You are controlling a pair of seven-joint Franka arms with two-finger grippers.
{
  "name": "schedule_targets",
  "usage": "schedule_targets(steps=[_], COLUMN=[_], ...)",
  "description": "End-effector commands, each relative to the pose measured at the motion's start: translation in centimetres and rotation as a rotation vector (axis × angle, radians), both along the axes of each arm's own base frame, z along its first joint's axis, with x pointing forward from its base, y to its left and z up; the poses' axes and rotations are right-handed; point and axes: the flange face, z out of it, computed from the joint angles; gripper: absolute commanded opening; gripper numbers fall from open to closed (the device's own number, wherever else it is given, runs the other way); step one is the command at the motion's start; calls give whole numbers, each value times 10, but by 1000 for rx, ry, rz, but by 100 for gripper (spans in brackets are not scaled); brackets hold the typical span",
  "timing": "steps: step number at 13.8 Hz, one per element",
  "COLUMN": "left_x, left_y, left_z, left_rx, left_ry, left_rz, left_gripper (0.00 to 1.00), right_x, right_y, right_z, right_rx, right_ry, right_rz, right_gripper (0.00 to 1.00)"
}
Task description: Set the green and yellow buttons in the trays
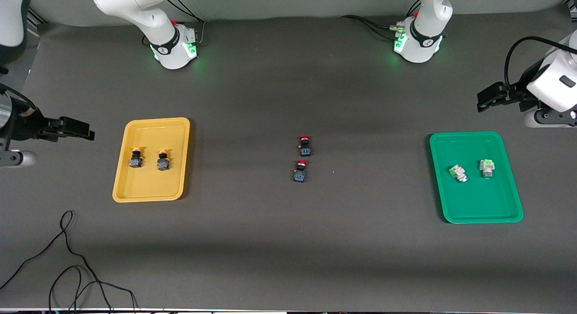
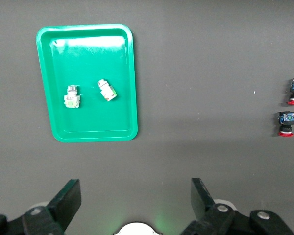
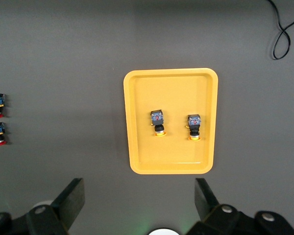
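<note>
Your left gripper [image 2: 134,205] hangs with its jaws spread wide and nothing between them, up over the desk [image 1: 288,242] at the left arm's end. Just beside it lies the green tray [image 1: 509,214], and in that tray you have both pale green buttons: one upright-looking green button [image 1: 486,168] and a second tilted green button [image 1: 458,173] close by, apart from each other.

Your right gripper [image 3: 139,203] is likewise wide open and empty, over the desk at the right arm's end. The yellow tray [image 1: 153,194] sits near it, holding two yellow-capped buttons [image 1: 135,157] side by side, not touching.

Well apart from both grippers, mid-desk, you can see two red-capped buttons [image 1: 305,145] lying in line, one nearer the front camera.
</note>
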Motion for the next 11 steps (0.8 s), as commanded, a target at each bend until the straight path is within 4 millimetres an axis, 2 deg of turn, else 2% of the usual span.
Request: schedule_targets(steps=[1, 2, 4, 11], left_x=[-2, -2, -2, -1], left_y=[-2, -2, -2, -2], left_z=[2, 2, 2, 1], left_rx=[-1, -1, -1, 0], left_ry=[-7, -7, -7, -7], left_rz=[-14, -14, -14, -14], left_gripper=[100, 100, 100, 100], right_x=[-43, -52, -65, -58], right_y=[8, 6, 14, 20], right_z=[-5, -9, -14, -16], right_rx=[-24, -28, -42, -50], right_ry=[-67, -80, -93, -83], right_rz=[14, 14, 34, 43], right_gripper=[99, 99, 99, 99])
